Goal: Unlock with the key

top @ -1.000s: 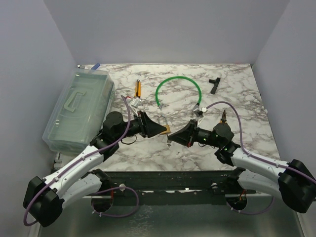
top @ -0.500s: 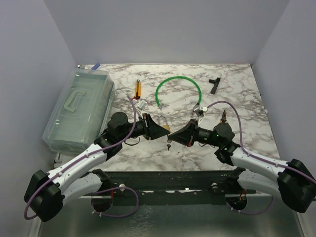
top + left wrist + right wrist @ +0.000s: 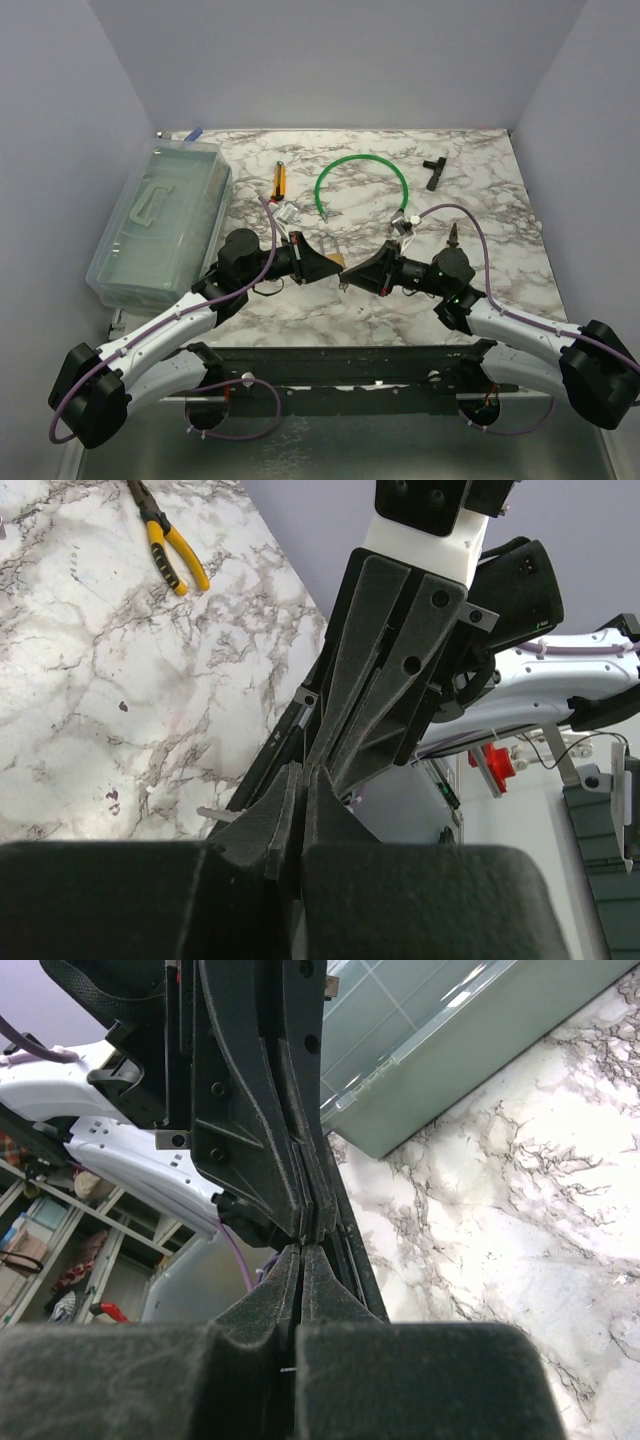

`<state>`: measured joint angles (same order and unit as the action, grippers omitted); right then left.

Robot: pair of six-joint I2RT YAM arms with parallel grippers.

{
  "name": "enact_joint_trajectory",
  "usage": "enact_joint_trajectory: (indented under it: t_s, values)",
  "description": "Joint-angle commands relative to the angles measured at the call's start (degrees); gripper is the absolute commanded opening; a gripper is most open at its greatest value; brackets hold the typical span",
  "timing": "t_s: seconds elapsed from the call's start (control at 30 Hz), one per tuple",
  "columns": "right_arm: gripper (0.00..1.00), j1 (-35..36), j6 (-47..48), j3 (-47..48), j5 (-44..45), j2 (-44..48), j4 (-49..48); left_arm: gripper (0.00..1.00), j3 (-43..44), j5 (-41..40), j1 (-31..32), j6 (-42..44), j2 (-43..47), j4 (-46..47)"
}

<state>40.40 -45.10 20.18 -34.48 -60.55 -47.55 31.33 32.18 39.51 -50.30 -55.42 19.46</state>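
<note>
A: Where's the key (image 3: 215, 813)?
B: Likely that grey sliver beside the left gripper (image 3: 301, 780) tips, nosed against the right gripper (image 3: 302, 1252). Both jaws pressed closed; what they pinch is hidden.
A: Risk?
B: Opposed pulls twist it loose onto the table (image 3: 480, 200).

The table (image 3: 490, 180) looks glossy, marble-patterned; the box (image 3: 160, 220) translucent plastic; the left tool (image 3: 302, 778) matt black, perhaps foam-faced.
</note>
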Motion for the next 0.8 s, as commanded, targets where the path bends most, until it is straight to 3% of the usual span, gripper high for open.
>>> enact_joint_trajectory:
  t_s: [0.0,0.2,0.37,0.7,0.77]
  values:
    - [0.0,-0.2,-0.6,1.7,-1.5,-0.3,-3.4,0.0,-1.2,-0.9,0.3,-0.7,0.3,1.1]
    - [0.02,-0.3,0.5,2.8,-0.2,-0.1,0.6,0.0,-1.5,-4.9,0.2,-1.9,0.6,0.6]
    - [0.28,-0.2,2.9,3.7,1.2,1.2,6.3,0.0,-1.5,-6.5,0.3,-2.4,0.4,0.3]
    - [0.41,-0.2,14.9,8.5,8.9,7.9,26.8,0.0,-0.2,-9.9,0.3,-2.3,0.0,-3.2]
    - [0.52,-0.2,17.1,9.5,10.1,8.4,29.8,0.0,-0.2,-10.8,0.3,-2.4,-0.2,-3.7]
